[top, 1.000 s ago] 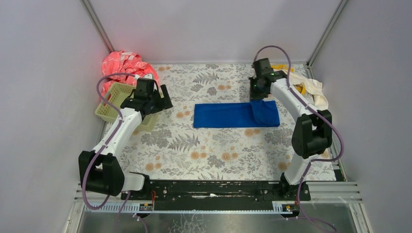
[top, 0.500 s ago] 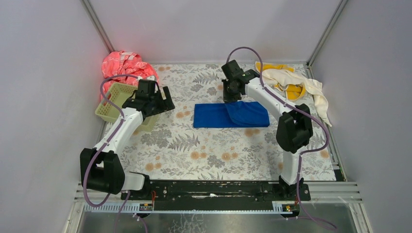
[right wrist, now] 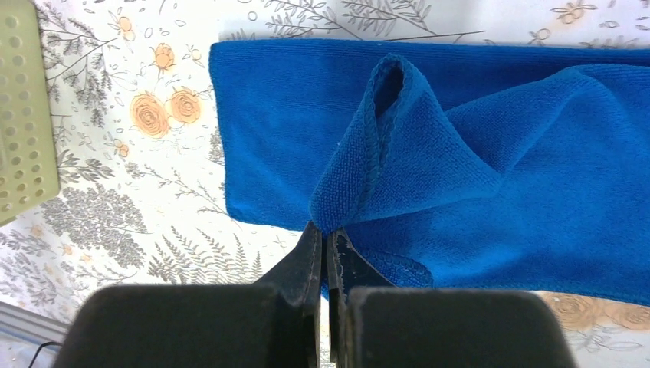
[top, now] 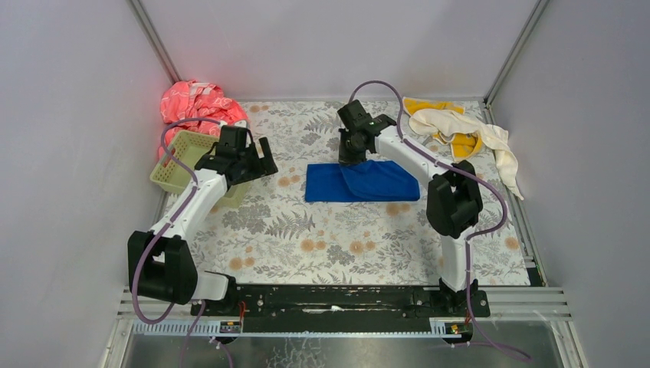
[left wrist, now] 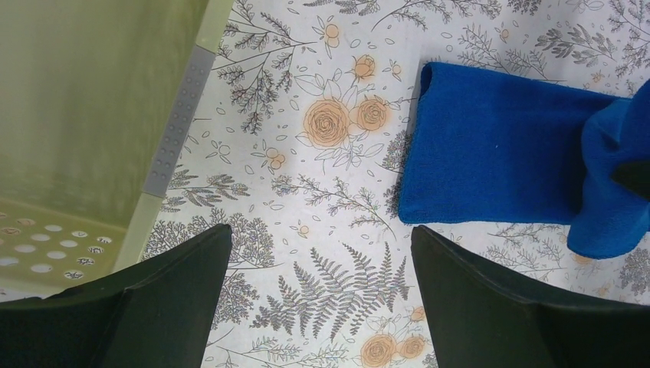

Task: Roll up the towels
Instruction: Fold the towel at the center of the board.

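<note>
The blue towel (top: 360, 182) lies flat across the middle of the flowered table (top: 322, 238), with its long side running left to right. Its left end sits smooth on the table. The right part is drawn up and over so that it lies on top of the rest in a loose fold.

The right fingers (right wrist: 306, 261) are clenched tight on that fold. They pinch a hemmed edge of the blue towel, and the cloth rises from them in a small peaked loop. The right arm reaches in from the right and bends over the towel's far edge.

The left fingers (left wrist: 153, 299) are spread wide and grasp nothing. They hover above bare table between the pale green basket (top: 180, 157) and the left end of the blue towel, touching neither. The basket stands near the table's left edge, just beside the left arm's wrist.

In the far right corner the cream-white towel (top: 460, 126) lies crumpled over the yellow-orange towel (top: 464, 144). One cream strip trails down along the right edge of the table. Both are well apart from the blue towel.

A pink-red cloth (top: 195, 101) with a white pattern sits bunched in the far left corner, just behind the basket.
</note>
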